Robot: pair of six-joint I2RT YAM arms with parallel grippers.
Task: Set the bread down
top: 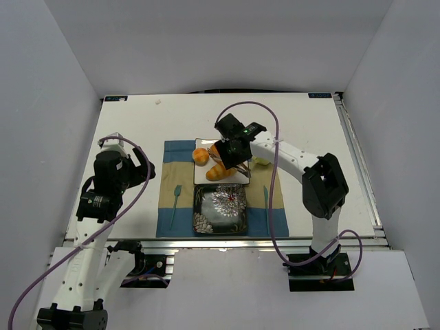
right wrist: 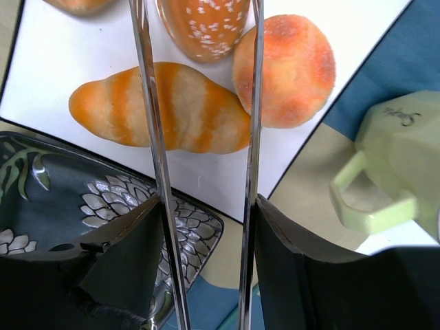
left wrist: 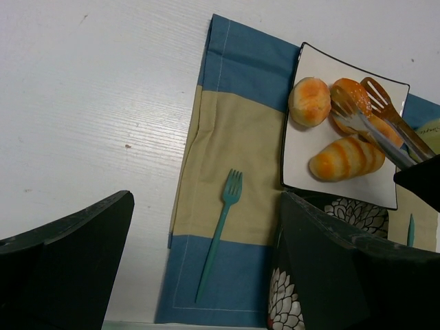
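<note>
The bread (right wrist: 203, 24), a small oval roll with a seeded brown top, lies on the white plate (right wrist: 206, 175) between a round bun (right wrist: 285, 69) and the long ridged loaf (right wrist: 161, 106). My right gripper (right wrist: 206, 206) is shut on metal tongs (right wrist: 253, 103). The tongs' two arms reach forward on either side of the bread (left wrist: 352, 93); their tips (left wrist: 375, 89) flank it, and I cannot tell whether they pinch it. From above, my right gripper (top: 234, 152) hovers over the plate (top: 203, 177) and partly hides the bread. Over the table's left side my left gripper (left wrist: 206, 199) stands open and holds nothing.
A dark floral plate (top: 220, 210) sits just in front of the white plate on a blue and tan placemat (top: 168, 179). A teal fork (left wrist: 220, 234) lies on the mat's left, another teal utensil (top: 266, 198) on its right. A pale green mug (right wrist: 392, 165) stands right of the white plate.
</note>
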